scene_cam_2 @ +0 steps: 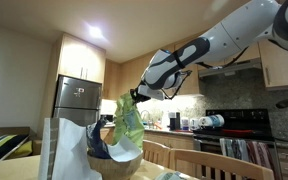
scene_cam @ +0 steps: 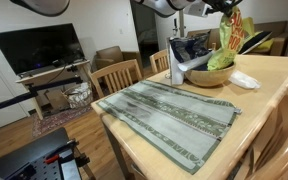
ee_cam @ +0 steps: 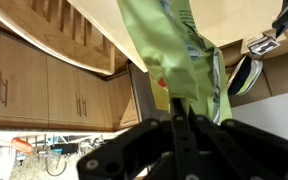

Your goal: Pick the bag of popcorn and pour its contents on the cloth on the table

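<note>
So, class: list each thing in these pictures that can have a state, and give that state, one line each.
tool: shut on the bag of popcorn
bag of popcorn: gripped at its top, hanging over the bowl
cloth: spread flat on the table, no popcorn on it
bowl: upright, holding a blue-and-white bag
television: screen dark
fridge: doors closed

The arm [scene_cam_2: 229, 38] slants down from high up, its hand [scene_cam_2: 137, 97] pinched fully shut.
</note>
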